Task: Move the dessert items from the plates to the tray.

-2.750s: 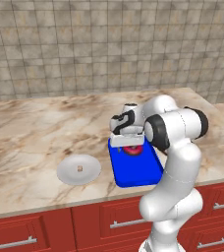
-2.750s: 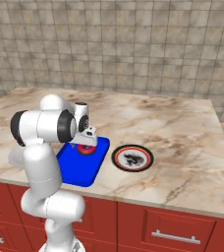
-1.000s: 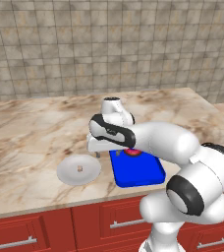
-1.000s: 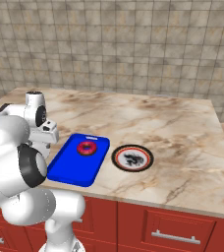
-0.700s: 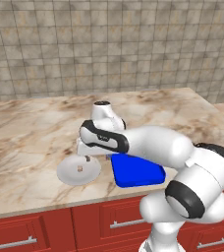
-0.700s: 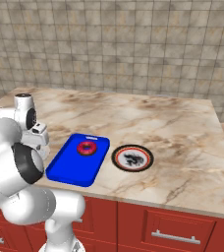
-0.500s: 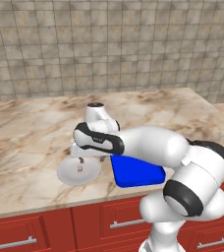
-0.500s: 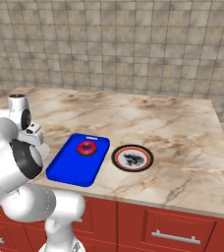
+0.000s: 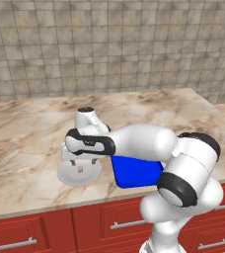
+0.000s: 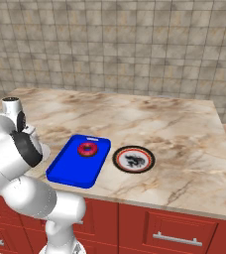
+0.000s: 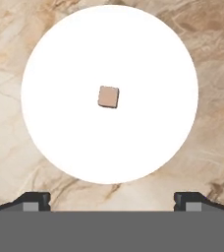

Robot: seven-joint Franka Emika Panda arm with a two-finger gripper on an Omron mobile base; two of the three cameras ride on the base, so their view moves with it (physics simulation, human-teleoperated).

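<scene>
Beige stone tiles back a marbled tan-and-cream surface (image 10: pixel 184 139) set over red cabinet fronts with metal handles. On this surface lies the bright blue tray (image 10: pixel 70 171), a shallow rectangle with rounded corners, a raised rim and a handle slot at its far end; in the left base view the arm covers part of it. Near the tray's far end rests the red-pink ring doughnut (image 10: pixel 87 149), a small glossy ring with a dark hole at its middle. Just beside the tray, on the side away from the arm in the right base view, sits the rimmed plate (image 10: pixel 134 159), round and flat, white in the centre with dark marks and edged in red and black; nothing else lies on it. On the tray's other side is the plain light grey plate (image 9: pixel 67 175), which looks pure white in the hand view (image 11: pixel 60 123). At its centre lies the tan-brown morsel (image 11: pixel 108 97), a tiny, nearly square piece with flat faces, far smaller than the doughnut. The gripper (image 9: pixel 79 159) hangs over this plate and points down at it, its jaws spread wide apart with nothing between them, each dark tip (image 11: pixel 34 201) seen above the marble just off the plate's near edge.
</scene>
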